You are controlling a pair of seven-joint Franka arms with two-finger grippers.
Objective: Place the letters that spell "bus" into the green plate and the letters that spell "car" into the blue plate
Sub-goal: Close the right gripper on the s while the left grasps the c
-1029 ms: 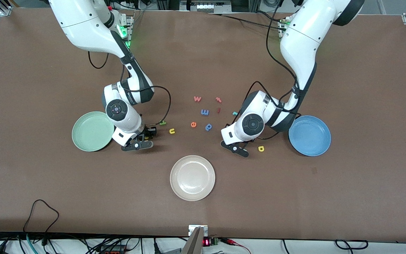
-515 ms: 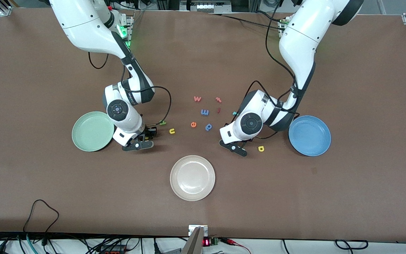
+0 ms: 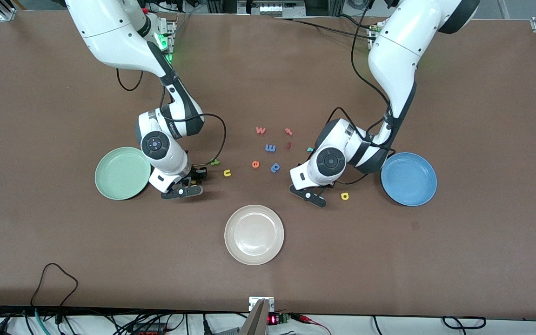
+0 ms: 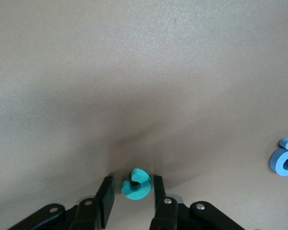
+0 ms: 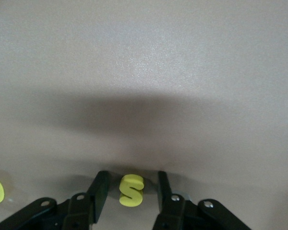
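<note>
Both my grippers are down at the table, well in from its edges. My left gripper has its fingers part open around the teal c, near the blue plate. My right gripper is part open around the yellow s, beside the green plate.

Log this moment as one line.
left gripper: jaws around teal c on table | right gripper: jaws around yellow s on table | green plate, blue plate: no letters
</note>
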